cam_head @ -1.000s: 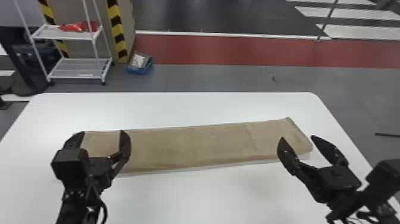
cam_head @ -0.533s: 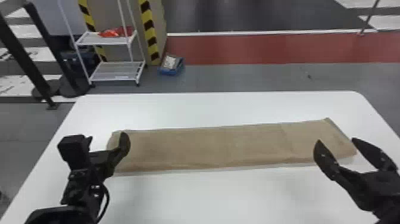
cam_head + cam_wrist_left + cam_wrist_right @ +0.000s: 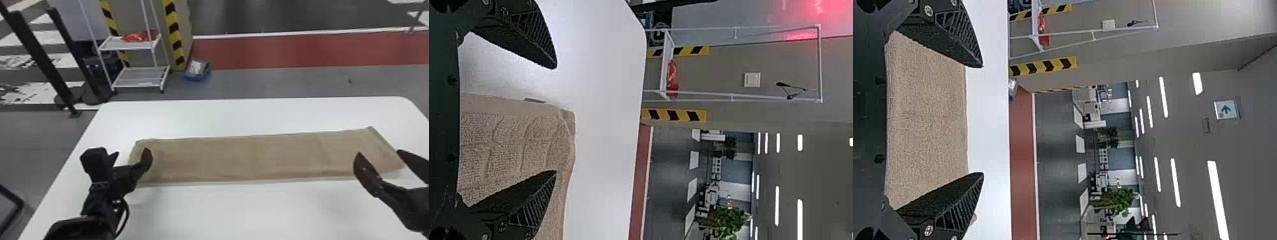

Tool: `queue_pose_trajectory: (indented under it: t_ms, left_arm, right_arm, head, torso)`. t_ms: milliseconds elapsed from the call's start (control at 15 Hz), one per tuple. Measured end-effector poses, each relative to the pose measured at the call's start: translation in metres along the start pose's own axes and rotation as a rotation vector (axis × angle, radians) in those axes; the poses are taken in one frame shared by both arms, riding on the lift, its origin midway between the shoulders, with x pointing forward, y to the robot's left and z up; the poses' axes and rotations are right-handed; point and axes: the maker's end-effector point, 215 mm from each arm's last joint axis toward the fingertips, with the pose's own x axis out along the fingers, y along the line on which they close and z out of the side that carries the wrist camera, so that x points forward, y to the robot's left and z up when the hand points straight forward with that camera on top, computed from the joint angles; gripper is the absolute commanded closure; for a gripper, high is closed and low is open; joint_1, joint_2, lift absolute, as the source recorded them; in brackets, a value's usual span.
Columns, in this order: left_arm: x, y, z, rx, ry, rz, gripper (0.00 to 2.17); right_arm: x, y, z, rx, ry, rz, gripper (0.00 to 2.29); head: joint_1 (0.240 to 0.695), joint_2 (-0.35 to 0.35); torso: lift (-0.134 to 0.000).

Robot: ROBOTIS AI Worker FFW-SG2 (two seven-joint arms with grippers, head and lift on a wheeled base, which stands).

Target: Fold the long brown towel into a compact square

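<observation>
my left pincer (image 3: 131, 155) stands wide, its two fingers well apart and gripping nothing. my right pincer (image 3: 380, 153) is spread just as wide and is empty too. the long brown towel (image 3: 236, 159) lies flat across the white table (image 3: 271, 213), stretched out between my two sides, its short ends to my left and right. my left pincer (image 3: 555, 120) is at the towel's left end: the inner finger shows in front of the cloth, the outer one out past the end, over bare table. the cloth there has soft ripples. my right pincer (image 3: 982, 120) is at the right end, the inner finger in front of the near edge, the outer one by the end corner; from that wrist i see cloth spanning the gap between my fingers. whether either pincer touches the towel, i cannot tell.
</observation>
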Motion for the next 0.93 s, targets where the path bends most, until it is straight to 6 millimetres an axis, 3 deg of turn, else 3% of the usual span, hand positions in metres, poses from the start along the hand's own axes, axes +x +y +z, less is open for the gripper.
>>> queue_pose_trajectory:
  t_ms: [200, 333, 467, 733, 933]
  left_arm:
    - [0.0, -0.001, -0.016, -0.002, 0.054, -0.007, 0.21]
    - [-0.001, -0.003, -0.022, -0.003, 0.075, -0.014, 0.4]
    - [-0.001, -0.004, -0.026, -0.002, 0.085, -0.022, 0.84]
    - [-0.003, -0.005, -0.029, -0.001, 0.104, -0.026, 2.04]
    - [-0.006, -0.004, -0.023, -0.003, 0.1, -0.008, 2.06]
  right_arm:
    - [0.0, 0.002, 0.0, -0.001, 0.002, 0.007, 0.11]
    - [0.0, 0.004, 0.0, -0.001, 0.002, 0.01, 0.11]
    - [0.0, 0.004, 0.0, -0.002, 0.001, 0.011, 0.11]
    - [-0.001, 0.005, 0.002, -0.004, 0.0, 0.013, 0.11]
    - [-0.002, 0.006, 0.003, -0.003, -0.001, 0.014, 0.11]
  head:
    - [0.695, 0.124]
    - [0.695, 0.125]
    - [0.695, 0.124]
    - [0.695, 0.123]
    - [0.695, 0.125]
  torso:
    - [-0.119]
    - [-0.119]
    - [-0.119]
    - [-0.119]
    - [-0.119]
